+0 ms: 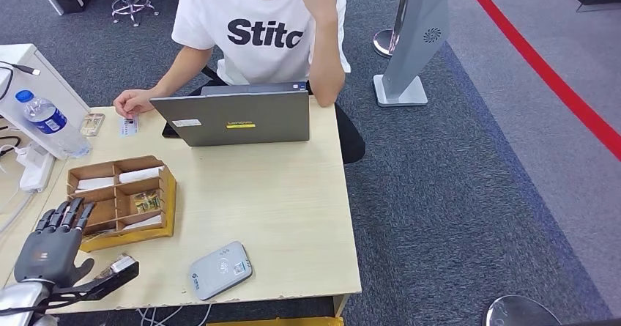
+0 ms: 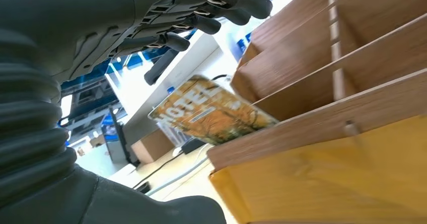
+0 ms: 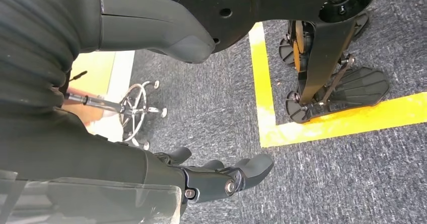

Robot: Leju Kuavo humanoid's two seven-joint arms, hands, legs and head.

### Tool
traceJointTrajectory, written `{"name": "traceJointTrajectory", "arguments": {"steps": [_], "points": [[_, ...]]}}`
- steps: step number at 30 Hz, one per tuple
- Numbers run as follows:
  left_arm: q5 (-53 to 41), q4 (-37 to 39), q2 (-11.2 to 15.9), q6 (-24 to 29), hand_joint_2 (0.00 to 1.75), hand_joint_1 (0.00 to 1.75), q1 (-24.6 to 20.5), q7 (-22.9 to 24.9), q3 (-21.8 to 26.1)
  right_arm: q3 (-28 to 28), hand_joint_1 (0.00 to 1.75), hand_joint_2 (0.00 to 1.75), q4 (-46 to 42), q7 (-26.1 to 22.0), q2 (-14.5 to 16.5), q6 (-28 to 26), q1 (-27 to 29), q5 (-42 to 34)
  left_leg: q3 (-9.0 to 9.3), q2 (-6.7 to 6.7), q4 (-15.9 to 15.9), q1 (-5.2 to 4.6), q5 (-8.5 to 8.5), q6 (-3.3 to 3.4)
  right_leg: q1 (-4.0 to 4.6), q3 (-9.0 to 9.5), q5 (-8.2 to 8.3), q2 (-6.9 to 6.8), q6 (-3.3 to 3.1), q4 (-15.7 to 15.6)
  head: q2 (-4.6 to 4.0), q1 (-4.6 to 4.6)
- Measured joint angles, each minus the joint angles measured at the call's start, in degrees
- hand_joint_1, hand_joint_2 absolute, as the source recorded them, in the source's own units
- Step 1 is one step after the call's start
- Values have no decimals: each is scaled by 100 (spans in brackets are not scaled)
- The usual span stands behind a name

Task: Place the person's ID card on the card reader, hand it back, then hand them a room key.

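A person in a white T-shirt sits across the table, one hand (image 1: 132, 102) resting on a white ID card (image 1: 129, 127) at the far left. The grey-white card reader (image 1: 220, 269) lies near the front edge. A wooden compartment box (image 1: 170, 194) holds key cards (image 1: 146, 201). My left hand (image 1: 55, 242) hovers in front of the box with fingers spread and nothing gripped. An orange hotel key card (image 2: 211, 116) lies tilted by the box front, just off my thumb (image 1: 110, 278). My right hand (image 3: 221, 176) hangs over the carpet, holding nothing.
An open grey laptop (image 1: 234, 117) stands at the table's far side. A water bottle (image 1: 51, 121) and a small card (image 1: 91, 124) sit at the far left, beside a power strip (image 1: 35, 168) with cables. Yellow floor tape (image 3: 262, 83) runs under my right side.
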Motion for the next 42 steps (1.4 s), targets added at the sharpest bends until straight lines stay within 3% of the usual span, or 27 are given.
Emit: {"name": "traceJointTrajectory", "arguments": {"steps": [4, 5, 8, 9, 33, 42], "points": [[19, -55, 21, -25, 175, 0, 23, -2, -112, -48, 0, 175, -10, 1, 2, 1, 1, 63, 0, 0, 0, 0, 0, 0, 0, 0, 0, 0, 0, 0, 0, 0], [24, -60, 27, -27, 175, 11, 29, -2, -129, -59, 0, 175, -12, 2, 2, -1, 2, 79, 0, 0, 0, 1, 0, 0, 0, 0, 0, 0, 0, 0, 1, 0], [41, -77, 54, -34, 175, 142, 47, -2, -170, -90, 0, 175, -15, 8, 2, -5, 5, 96, 0, 0, 0, 1, 0, 0, 0, 0, 0, 0, 0, 1, 0, 1], [57, -85, 60, -37, 175, 175, 54, -2, -177, -96, 0, 175, -16, 11, 3, -5, 5, 99, 0, 0, 0, 1, 0, 0, 0, 0, 0, 0, 0, 1, 0, 1], [177, -304, 161, 6, 175, 175, 144, 119, -183, -312, 0, 175, -39, 52, 43, 0, 17, 319, 1, 0, 0, 1, 0, 0, 1, 0, 0, 0, 0, 1, -1, 1], [47, -761, 149, 135, 175, 175, -414, 256, -62, -453, 0, 175, -78, 87, 85, 21, 28, 519, 2, -1, 0, 0, 2, 1, 0, 4, 2, -2, 0, 1, -1, -1]]}}
